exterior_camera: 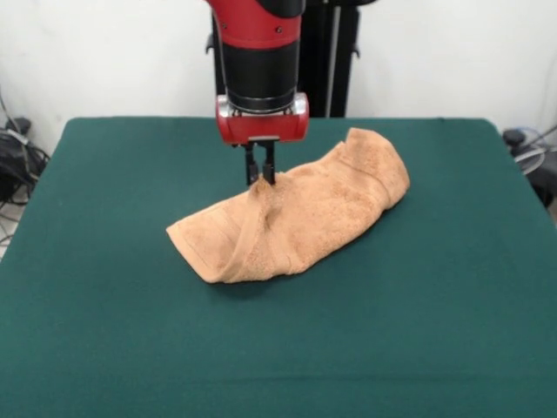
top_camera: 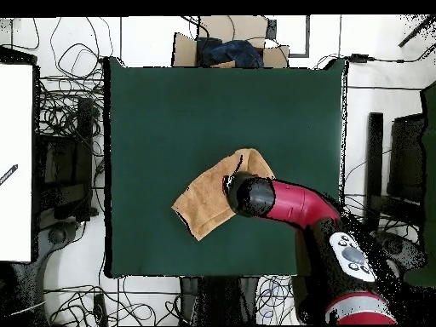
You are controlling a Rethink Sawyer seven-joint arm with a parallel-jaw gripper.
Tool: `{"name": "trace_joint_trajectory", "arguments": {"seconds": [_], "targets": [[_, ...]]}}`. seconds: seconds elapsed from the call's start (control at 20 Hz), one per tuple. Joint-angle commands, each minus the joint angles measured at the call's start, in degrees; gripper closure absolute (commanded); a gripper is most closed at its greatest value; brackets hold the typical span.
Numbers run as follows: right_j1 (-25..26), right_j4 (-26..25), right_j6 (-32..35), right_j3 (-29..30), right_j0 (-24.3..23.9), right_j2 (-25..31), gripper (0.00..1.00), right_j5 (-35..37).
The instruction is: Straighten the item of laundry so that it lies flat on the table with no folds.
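Gripper (exterior_camera: 261, 174) comes straight down with its jaws pinched narrow on a ridge of the towel (exterior_camera: 296, 218) — in the front view the peach terry lies bunched in a long roll on the green table (exterior_camera: 104, 287), slanting from near left up to far right. Overhead, the arm hides the pinch — the towel's free end spreads away toward the table's left side.

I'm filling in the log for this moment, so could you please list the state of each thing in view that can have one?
towel: folded over into a rumpled roll, not flat, lying on the table, pinched at its far edge.
gripper: down at the towel's far edge, fingers close together on a tuft of cloth.
table: green cover smooth, bearing only the towel.
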Motion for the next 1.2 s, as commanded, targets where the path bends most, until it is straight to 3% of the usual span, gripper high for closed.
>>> {"name": "trace_joint_trajectory", "arguments": {"seconds": [0.05, 0.35, 0.95, 1.2], "targets": [[-0.99, 0.98, 4.43, -3.29, 2.33, 5.65, 1.0, 4.06], [-3.25, 0.87, 4.19, -4.6, 4.16, 3.92, 1.0, 8.56], [4.68, 0.9, 5.62, -6.73, 3.28, 4.01, 1.0, 4.72], [9.97, 1.46, 6.8, -11.84, 4.5, 3.23, 1.0, 4.39]]}}
